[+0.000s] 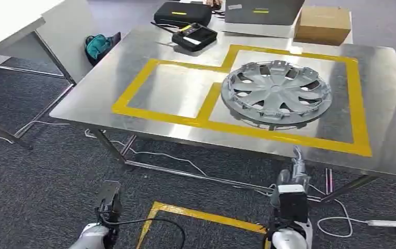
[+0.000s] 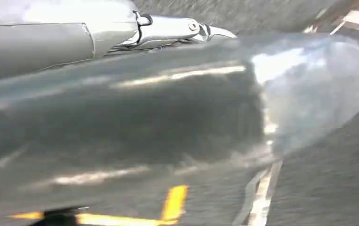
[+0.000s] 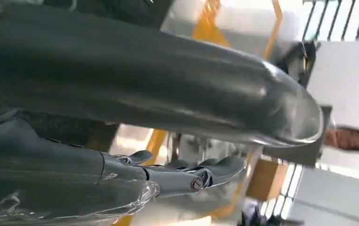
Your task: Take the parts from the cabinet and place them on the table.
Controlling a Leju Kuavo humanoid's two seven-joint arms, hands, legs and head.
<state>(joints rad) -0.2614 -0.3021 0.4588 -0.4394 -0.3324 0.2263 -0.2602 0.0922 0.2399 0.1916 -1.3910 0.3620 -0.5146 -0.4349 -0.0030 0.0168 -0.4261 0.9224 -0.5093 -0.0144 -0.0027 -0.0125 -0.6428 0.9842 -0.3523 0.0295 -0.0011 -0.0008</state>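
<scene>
While both hands (image 1: 293, 174) (image 1: 108, 199) hang spread and empty, the grey spoked hubcap (image 1: 276, 92) lies flat on the steel table (image 1: 107, 88).

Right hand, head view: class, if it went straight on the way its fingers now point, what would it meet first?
Probably the near edge of the steel table: the right hand points up just below it, fingers apart and empty. Depth is unclear, so it might pass in front.
</scene>
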